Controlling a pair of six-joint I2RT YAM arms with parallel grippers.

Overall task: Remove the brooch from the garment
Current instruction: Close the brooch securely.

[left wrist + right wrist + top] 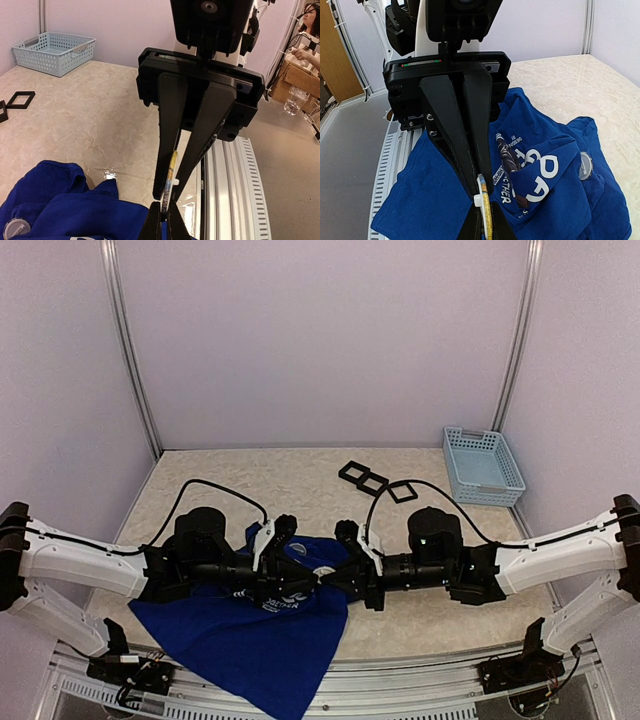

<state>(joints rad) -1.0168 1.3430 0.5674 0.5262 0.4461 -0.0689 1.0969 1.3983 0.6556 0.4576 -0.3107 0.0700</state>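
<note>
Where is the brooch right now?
In the top view, the brooch is held between the two grippers' fingertips, above the bunched upper-right part of the shirt, at the table's near middle, beside the white lettering.

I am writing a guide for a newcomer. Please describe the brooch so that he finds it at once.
Find the royal-blue T-shirt crumpled at the near edge of the table. Above its bunched top, held between the two grippers' fingertips, is the brooch, a small round pale-grey disc. Another round, pale-rimmed disc lies on the cloth; the black square frames lie apart on the table.
</note>
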